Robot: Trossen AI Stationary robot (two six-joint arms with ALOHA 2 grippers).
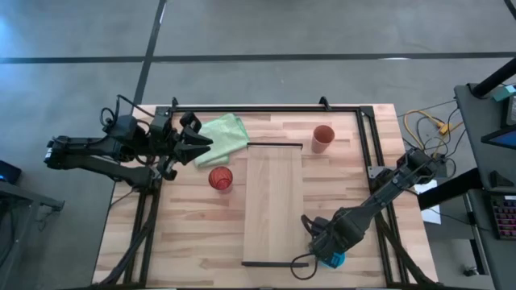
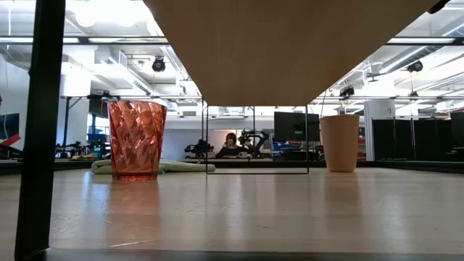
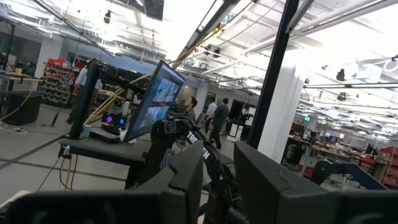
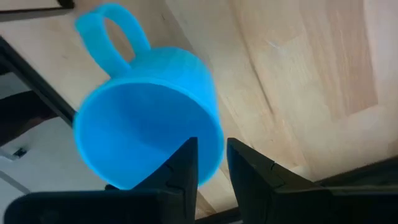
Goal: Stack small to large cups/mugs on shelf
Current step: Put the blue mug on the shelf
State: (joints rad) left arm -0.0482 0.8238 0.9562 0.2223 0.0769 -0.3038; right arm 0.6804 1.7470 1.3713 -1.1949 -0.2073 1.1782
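Note:
The bright blue mug (image 4: 149, 118) is at the table's near edge, just right of the shelf's near end, and my right gripper (image 1: 322, 248) is over it, part open. In the high view only a bit of the mug (image 1: 334, 259) shows under the gripper. The translucent red cup (image 1: 220, 178) stands upright on the table left of the shelf (image 1: 272, 205). The orange cup (image 1: 322, 138) stands upright at the far right of the shelf. My left gripper (image 1: 197, 145) is open and empty at the table's left edge, beside the green cloth (image 1: 222, 133). My right gripper is at the blue mug's rim, not yet pinching it, on the side away from the handle (image 4: 112, 34). One finger (image 4: 183, 168) is inside the mug and one (image 4: 249, 171) outside. The mug's mouth faces the wrist.
The shelf board stands raised over the table's middle; its underside (image 2: 290, 43) and a dark post (image 2: 40, 123) show in the low view. Black frame rails run along the table's left, far and right edges. Bare tabletop lies between the red cup and the near edge.

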